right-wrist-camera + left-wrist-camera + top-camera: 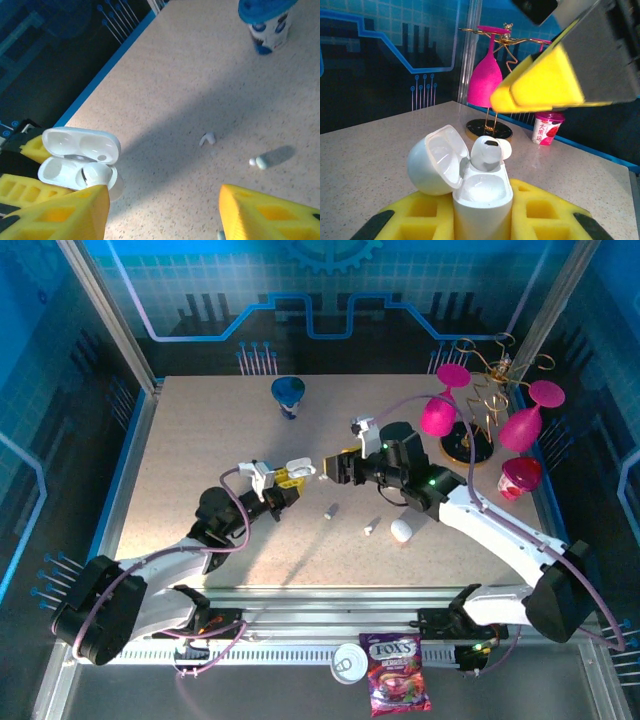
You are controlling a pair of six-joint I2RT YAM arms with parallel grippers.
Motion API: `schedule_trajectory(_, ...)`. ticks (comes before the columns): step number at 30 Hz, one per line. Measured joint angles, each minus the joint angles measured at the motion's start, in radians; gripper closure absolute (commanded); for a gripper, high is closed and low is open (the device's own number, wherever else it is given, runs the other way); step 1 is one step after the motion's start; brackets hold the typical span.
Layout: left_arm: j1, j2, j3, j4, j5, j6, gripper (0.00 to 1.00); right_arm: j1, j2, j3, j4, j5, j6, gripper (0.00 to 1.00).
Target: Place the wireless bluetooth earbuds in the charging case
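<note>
the left arm (150, 565) reaches from the near left corner toward the middle of the desk (200, 430), bent at the elbow. the left end effector (281, 480) is clenched on the charging case (482, 200), which stands upright between its yellow pads (540, 215), the lid open toward the back. one earbud (489, 151) sits in the case, its round head above the rim. the right arm (500, 530) comes from the near right corner. the right end effector (338, 468) is just beside the case and faces it, released, its yellow fingers (65, 215) wide apart with nothing between them.

the desk is a pale speckled board inside blue walls with a circuit pattern. a blue cup (290, 395) stands at the back. nearer to the arms lie a loose earbud (331, 510), a second loose earbud (369, 529) and a second white case (401, 530), each apart from the others. at the right, pink glasses (438, 412) hang upside down on a gold rack (468, 447), with a pink yogurt cup (520, 478) near it. a candy bag (400, 687) lies in front of the arm bases.

the stem of the earbud in the case is hidden, so i cannot tell if it is fully seated. the round white thing (352, 662) beside the candy bag is hard to make out.
</note>
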Motion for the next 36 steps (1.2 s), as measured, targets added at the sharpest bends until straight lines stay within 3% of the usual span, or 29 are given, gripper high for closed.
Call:
schedule_trajectory(10, 0.000, 0.000, 0.006, 0.000, 0.007, 0.000, 1.00, 0.000, 0.040, 0.000, 0.001, -0.086, 0.011, 0.44)
schedule_trajectory(24, 0.000, 0.006, 0.007, -0.001, 0.007, 0.000, 1.00, 0.025, 0.075, 0.021, 0.000, -0.109, 0.002, 0.43)
schedule_trajectory(36, 0.000, 0.018, 0.007, 0.000, 0.015, 0.000, 1.00, 0.041, 0.093, 0.042, -0.001, -0.136, -0.022, 0.36)
